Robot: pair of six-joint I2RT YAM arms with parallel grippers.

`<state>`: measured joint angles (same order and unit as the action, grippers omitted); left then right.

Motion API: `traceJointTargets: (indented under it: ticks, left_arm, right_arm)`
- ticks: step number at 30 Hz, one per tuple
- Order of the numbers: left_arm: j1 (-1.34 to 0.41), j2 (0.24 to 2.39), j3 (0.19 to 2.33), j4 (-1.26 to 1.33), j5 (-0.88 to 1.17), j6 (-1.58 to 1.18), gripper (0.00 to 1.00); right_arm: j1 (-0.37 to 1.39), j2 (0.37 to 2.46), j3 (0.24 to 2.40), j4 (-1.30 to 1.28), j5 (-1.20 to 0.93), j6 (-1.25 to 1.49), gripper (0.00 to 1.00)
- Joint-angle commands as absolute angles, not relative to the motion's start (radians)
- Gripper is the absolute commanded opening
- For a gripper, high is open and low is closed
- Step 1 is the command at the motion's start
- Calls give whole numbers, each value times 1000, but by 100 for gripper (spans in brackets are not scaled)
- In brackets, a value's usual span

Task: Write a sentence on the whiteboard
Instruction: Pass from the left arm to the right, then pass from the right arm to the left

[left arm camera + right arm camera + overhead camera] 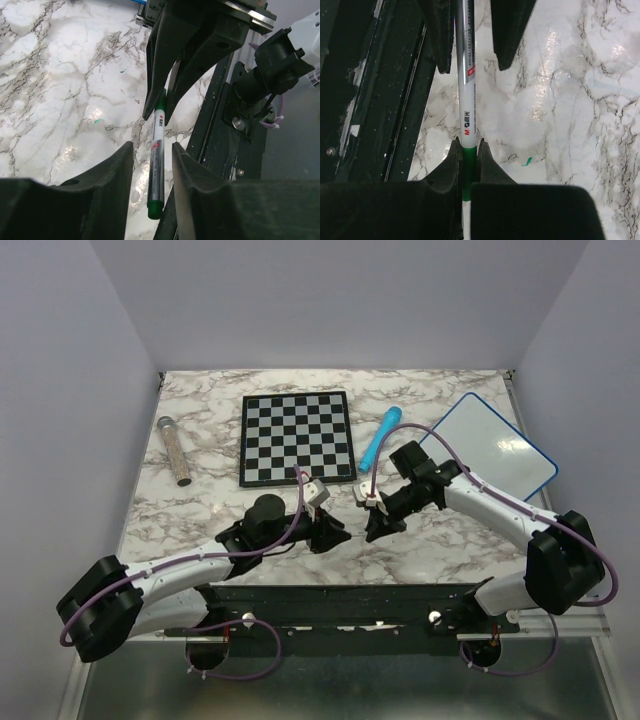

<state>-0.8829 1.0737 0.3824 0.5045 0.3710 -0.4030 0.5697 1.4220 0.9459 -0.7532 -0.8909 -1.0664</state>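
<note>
The whiteboard [490, 455], white with a blue rim, lies tilted at the right rear of the marble table; its face looks bare and the sentence is not in view. My two grippers meet over the table's near middle. A white marker [467, 100] with green ends runs between them. My right gripper [469, 147] is shut on its green section. My left gripper [152, 150] is open, its fingers standing on either side of the marker's barrel [157, 145] with a gap on each side. In the top view the left gripper [335, 533] and right gripper [375, 528] nearly touch.
A black-and-white checkered board [297, 437] lies at the rear centre, with a blue cylinder [380, 437] to its right. A grey tube [175, 450] lies at the left. The black base rail [220, 135] runs just beside the grippers. Small green marks [526, 161] dot the marble.
</note>
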Motion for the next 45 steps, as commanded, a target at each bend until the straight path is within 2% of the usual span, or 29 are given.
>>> traceJointTargets:
  ticks: [1, 7, 20, 24, 31, 45]
  left_arm:
    - [-882, 1103, 446, 434, 417, -371, 46]
    - [-882, 1160, 497, 388, 474, -359, 48]
    - [-882, 1160, 520, 308, 503, -325, 43]
    - [-882, 1163, 512, 348, 497, -353, 43]
    - [-882, 1114, 405, 598, 440, -451, 43]
    - [-882, 1135, 390, 606, 443, -462, 36]
  right_arm:
    - [589, 1402, 946, -769, -907, -1092, 1]
    - [595, 1401, 950, -770, -905, -1094, 1]
    - [595, 1393, 946, -770, -885, -1097, 1]
    - [595, 1394, 950, -772, -890, -1094, 0]
    - [595, 1405, 968, -778, -928, -1065, 1]
    - [594, 1414, 974, -776, -939, -1048, 1]
